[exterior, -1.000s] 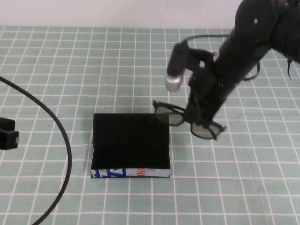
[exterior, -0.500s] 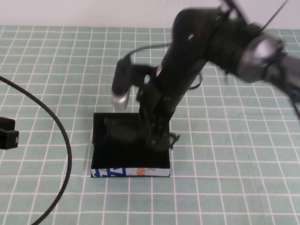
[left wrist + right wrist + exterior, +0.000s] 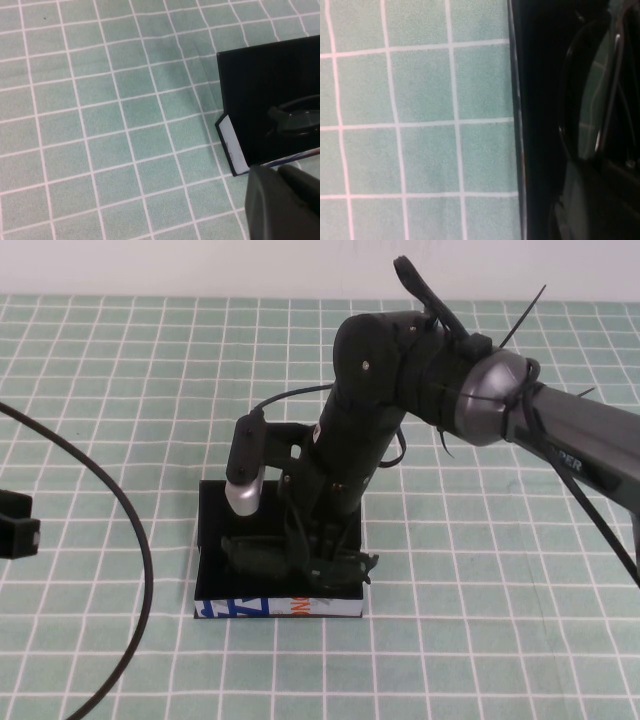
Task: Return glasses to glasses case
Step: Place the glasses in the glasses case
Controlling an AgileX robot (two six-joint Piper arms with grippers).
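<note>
The glasses (image 3: 268,558) are sitting down inside the open black glasses case (image 3: 215,530), toward its near, printed side, and my right end effector (image 3: 318,558) is reaching into the case from above and pinching them at their right end. In my right wrist view, one greenish lens (image 3: 592,95) is showing just inside the case wall (image 3: 517,125), beside the green checked counter (image 3: 420,125). My left end effector (image 3: 15,525) is waiting at the left edge of the counter, well apart from the case, and it is fully shut on nothing.
</note>
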